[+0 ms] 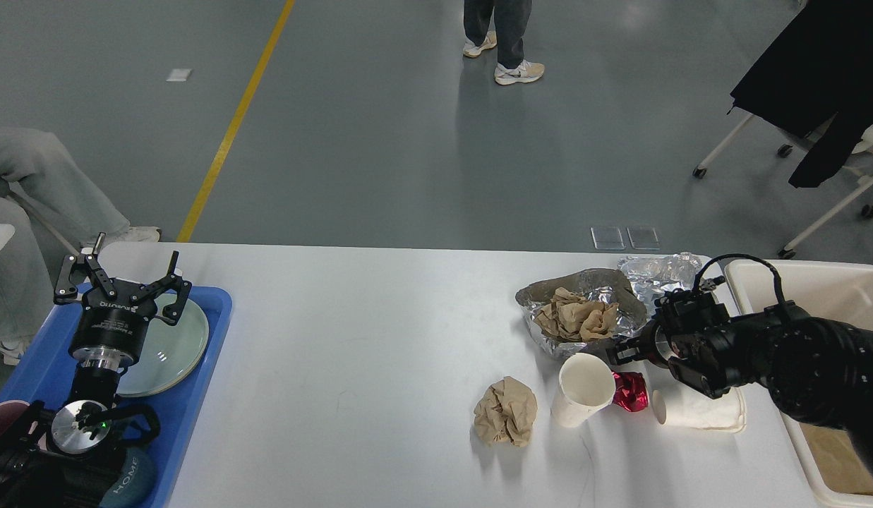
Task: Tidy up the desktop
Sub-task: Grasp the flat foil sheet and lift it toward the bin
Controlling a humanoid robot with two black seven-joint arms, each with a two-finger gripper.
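Note:
The white desktop (351, 339) carries litter at its right end. A crumpled brown paper ball (505, 411) lies next to a white paper cup (583, 398), a red foil wrapper (630, 391) and a second white cup lying on its side (697, 410). Behind them, crumpled foil (584, 335) holds more brown paper (577, 315). My right gripper (617, 353) hangs low between the foil and the red wrapper, dark and end-on, and its fingers cannot be told apart. My left gripper (121, 274) stands open and empty over the blue tray.
A blue tray (214, 310) at the left edge holds a pale plate (171, 346). A cream bin (810, 279) stands off the table's right end. More foil (658, 269) lies at the back right. People stand and sit beyond the table.

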